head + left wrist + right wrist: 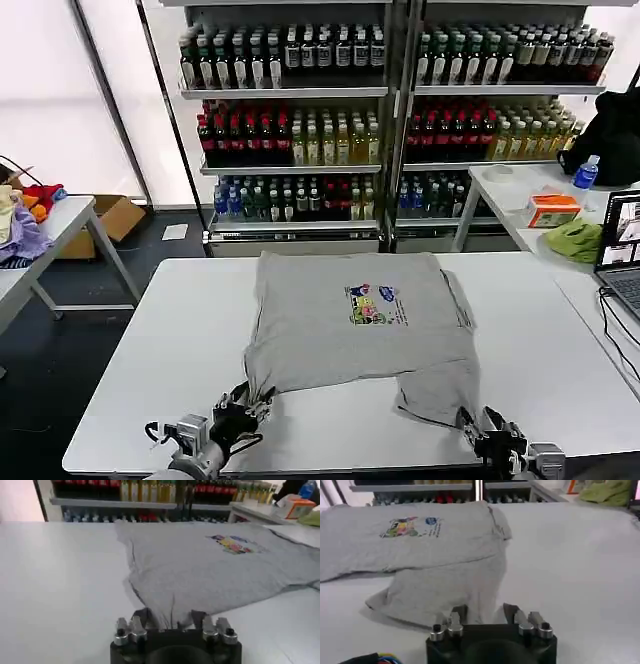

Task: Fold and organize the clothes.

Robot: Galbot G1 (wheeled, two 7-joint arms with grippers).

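One grey shirt (340, 340) with a small multicoloured chest print (374, 303) lies flat on the white table (150, 350), its hem toward me. My left gripper (243, 403) is at the hem's near left corner. In the left wrist view the shirt (210, 570) runs in between the fingers of this gripper (171, 616), which is nearly shut. My right gripper (478, 425) is at the near right corner, where a flap reaches closer to the table's front edge. It is shut, with the shirt (435, 580) edge between its fingers (484, 611).
Shelves of bottles (300, 130) stand behind the table. A side table at the right holds a lime-green cloth (574, 240), an orange box (552, 210) and a laptop (622, 250). Coloured fabrics (20, 225) lie on a table at the far left.
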